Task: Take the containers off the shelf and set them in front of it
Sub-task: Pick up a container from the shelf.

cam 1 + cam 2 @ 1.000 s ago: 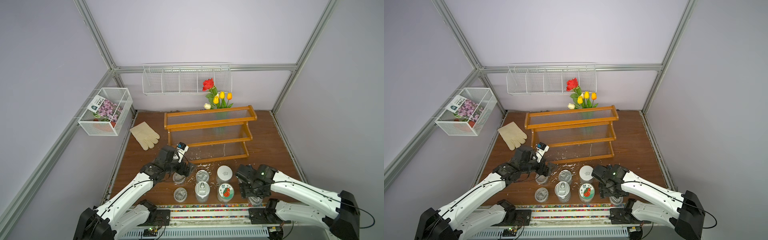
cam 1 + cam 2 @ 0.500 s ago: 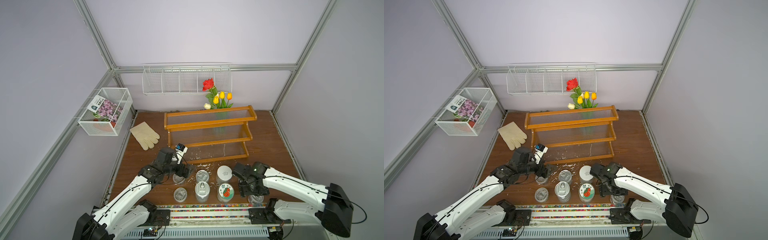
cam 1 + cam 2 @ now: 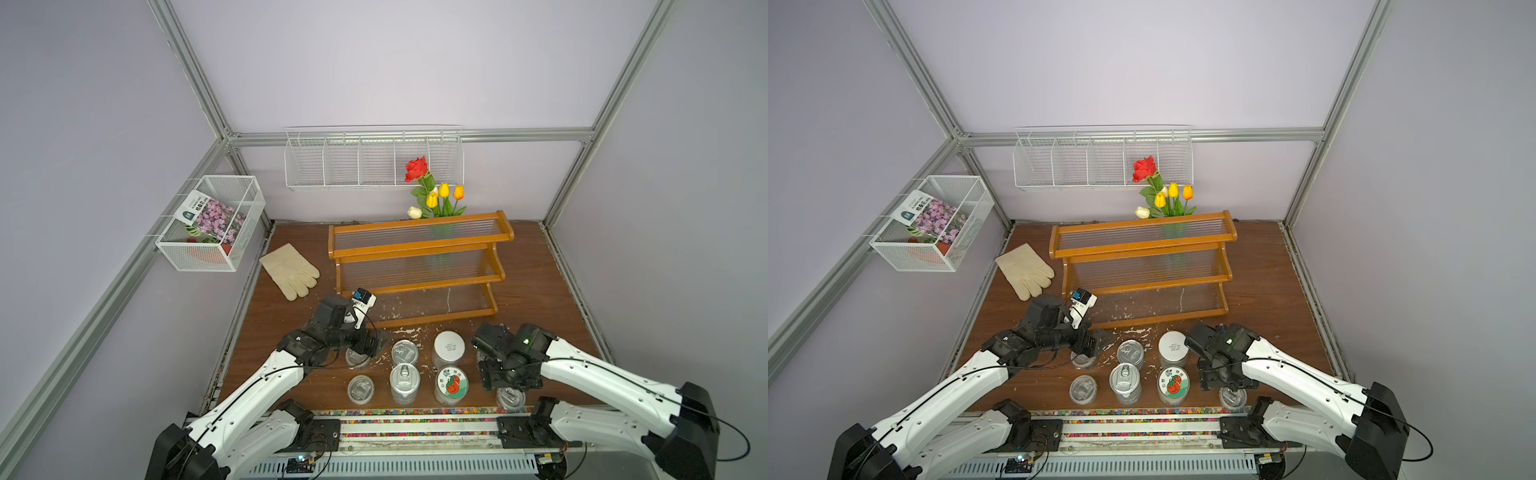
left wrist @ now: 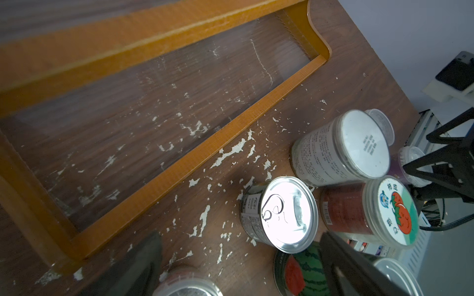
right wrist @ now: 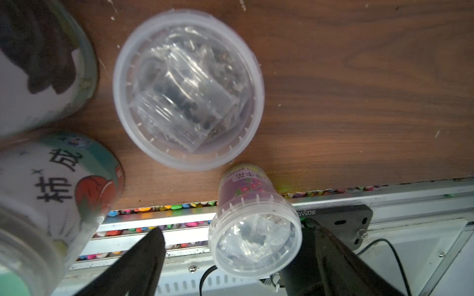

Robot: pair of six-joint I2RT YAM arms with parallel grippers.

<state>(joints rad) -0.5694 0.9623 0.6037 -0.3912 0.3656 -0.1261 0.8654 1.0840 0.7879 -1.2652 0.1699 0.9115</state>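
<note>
Left jaws: wide apart, above clear lidded cup (image 3: 356, 360) just before shelf (image 3: 419, 248).
Right jaws: wide apart, flanking another clear cup (image 5: 256, 243) at front edge of surface (image 3: 540, 291).
Containers (image 3: 404, 352): upright on surface, two rows before shelf.

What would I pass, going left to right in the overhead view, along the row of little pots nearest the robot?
Clear lidded cup → silver pull-tab tin → jar with red-fruit lid → another clear cup.
</note>
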